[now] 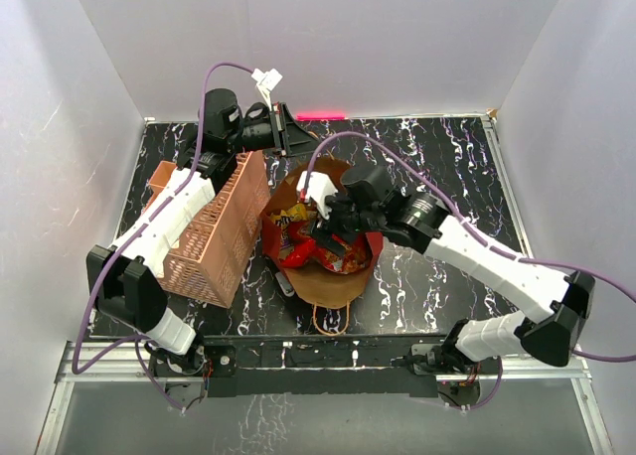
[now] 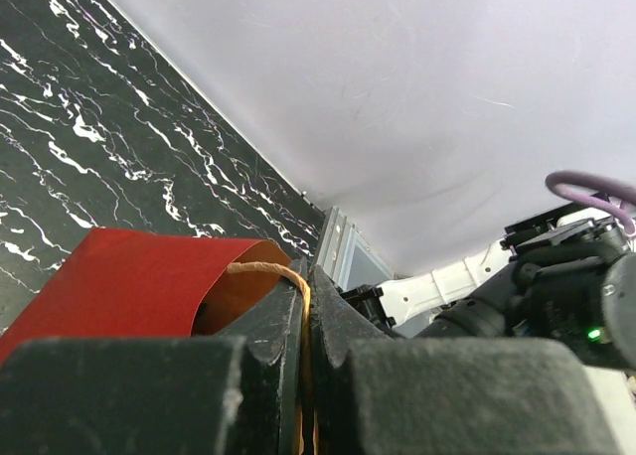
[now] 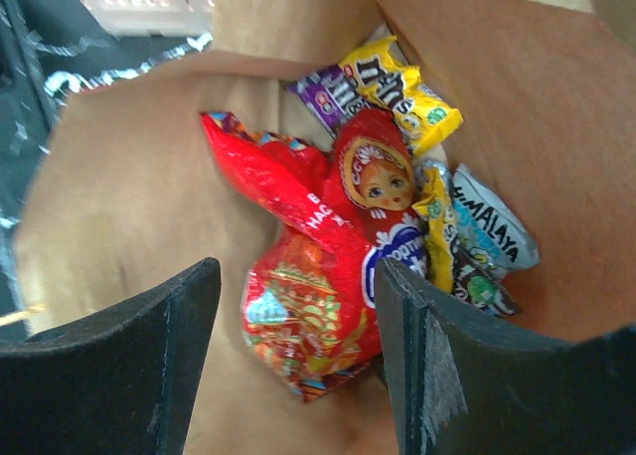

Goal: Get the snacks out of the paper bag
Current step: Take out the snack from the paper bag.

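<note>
The paper bag, dark red outside and brown inside, lies open at the table's middle. My left gripper is shut on its twisted paper handle at the far side, with the bag's red wall beside it. My right gripper is open inside the bag's mouth, its jaws on either side of the shiny red cookie bag, not closed on it. Behind the cookie bag lie small packets: yellow, purple and silver-blue. The snacks also show in the top view.
A salmon-pink lattice organizer stands left of the bag, under my left arm. A pink item lies at the back wall. A second loop handle lies at the bag's near end.
</note>
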